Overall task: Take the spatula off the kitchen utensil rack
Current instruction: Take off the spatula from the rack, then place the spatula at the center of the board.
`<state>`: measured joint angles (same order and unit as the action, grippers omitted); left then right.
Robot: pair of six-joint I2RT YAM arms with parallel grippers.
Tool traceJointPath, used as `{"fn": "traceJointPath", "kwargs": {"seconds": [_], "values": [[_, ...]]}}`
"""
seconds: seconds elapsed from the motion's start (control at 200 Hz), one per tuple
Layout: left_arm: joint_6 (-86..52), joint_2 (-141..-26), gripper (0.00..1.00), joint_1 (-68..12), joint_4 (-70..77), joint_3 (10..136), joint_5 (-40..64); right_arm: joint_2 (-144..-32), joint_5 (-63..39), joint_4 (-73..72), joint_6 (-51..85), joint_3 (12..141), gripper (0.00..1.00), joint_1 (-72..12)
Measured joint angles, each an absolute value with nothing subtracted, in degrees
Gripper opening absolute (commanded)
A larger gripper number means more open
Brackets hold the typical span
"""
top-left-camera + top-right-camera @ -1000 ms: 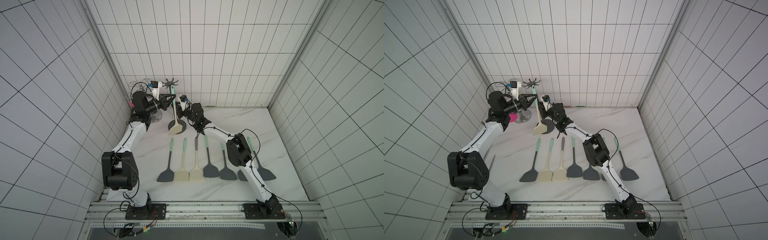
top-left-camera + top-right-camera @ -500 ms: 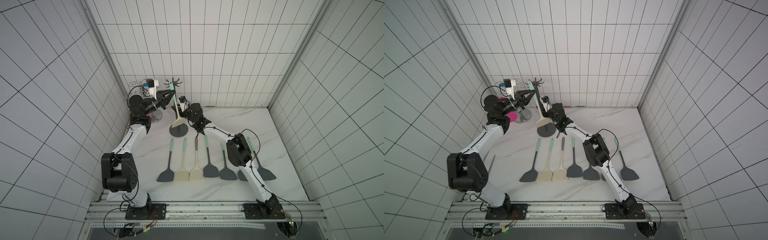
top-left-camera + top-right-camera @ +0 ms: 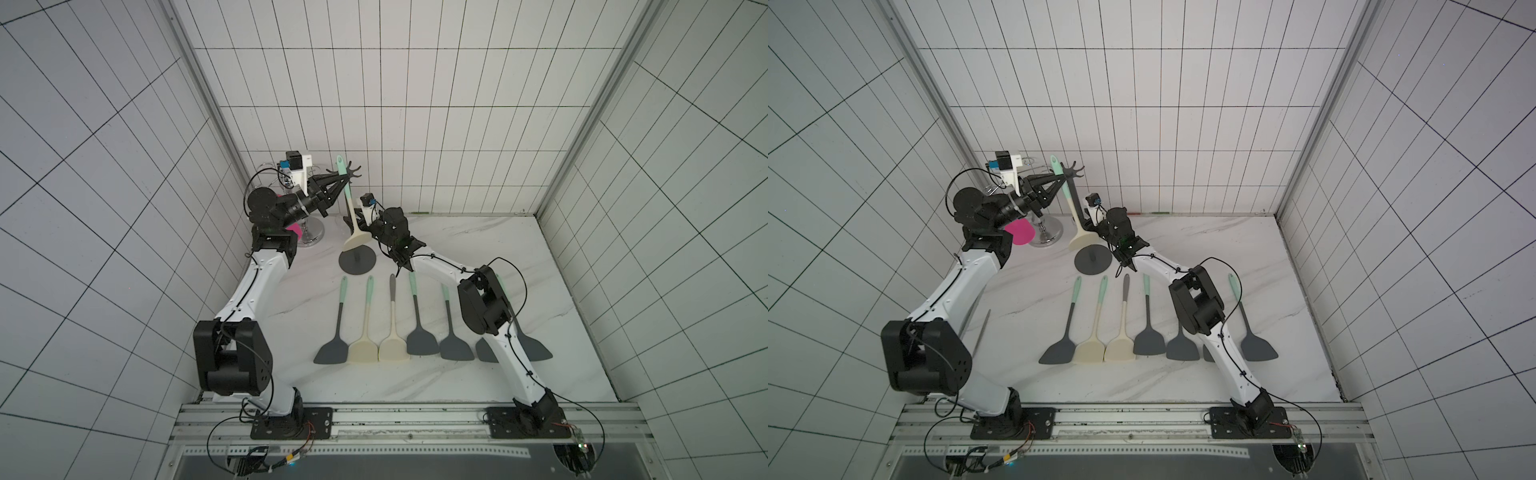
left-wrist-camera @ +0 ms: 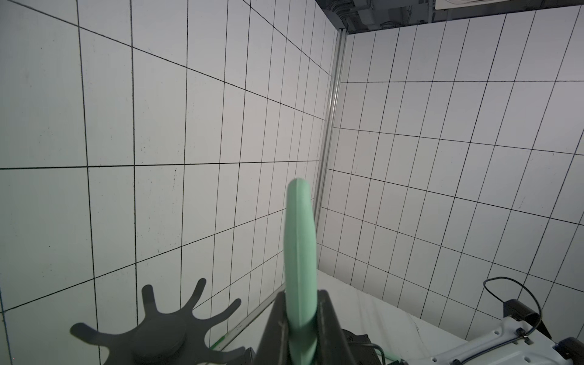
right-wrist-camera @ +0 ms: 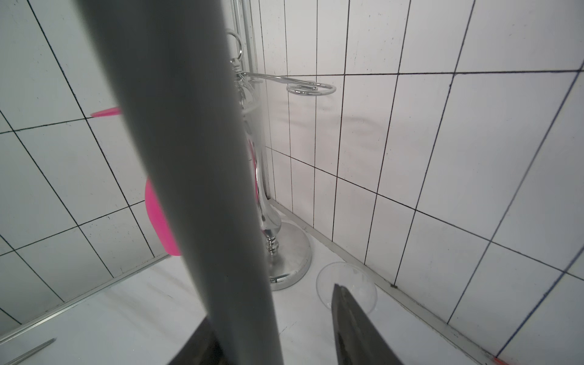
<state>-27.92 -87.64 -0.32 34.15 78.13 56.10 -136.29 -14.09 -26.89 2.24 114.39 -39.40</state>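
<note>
Your left gripper [image 3: 338,185] is clenched on the mint-green handle of the cream-headed silicone spatula [image 3: 356,242], gripping high up near the handle's tip; your right gripper [image 3: 352,221] sits lower, its fingers spread loosely around the thin pole of the tall dark grey kitchen utensil rack [image 3: 357,266]; in the right wrist view one finger [image 5: 347,325] stands clear of the pole, so that hand steadies nothing firmly.

The spatula hangs in the air from your left fingers; its long axis runs almost upright, a little tilted, handle tip up beside the rack's ring of short radiating hooks [image 4: 158,335], cream head down just above the round base. In the left wrist view bare wall tile shows between the handle and the nearest hook, so I judge the hanging end free of the ring, though the hole itself is hidden.

What matters next: the hooks lie to one side of the handle, just beside it; draw the spatula sideways away from that ring along your left arm's own side before lowering, or the head may brush the pole.
</note>
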Motion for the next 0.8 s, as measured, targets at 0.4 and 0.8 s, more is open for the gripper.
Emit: {"fn": "traceJointPath", "kwargs": {"seconds": [0.4, 0.8], "values": [[-24.9, -68.7, 0.00, -1.5, 20.1, 66.7, 54.8, -103.2, -12.3, -29.3, 3.1, 79.0, 0.52, -39.4], [-11.8, -55.4, 0.00, -19.4, 1.1, 56.3, 32.5, -75.1, -0.6, -8.6, 7.1, 59.9, 0.55, -39.9]]}}
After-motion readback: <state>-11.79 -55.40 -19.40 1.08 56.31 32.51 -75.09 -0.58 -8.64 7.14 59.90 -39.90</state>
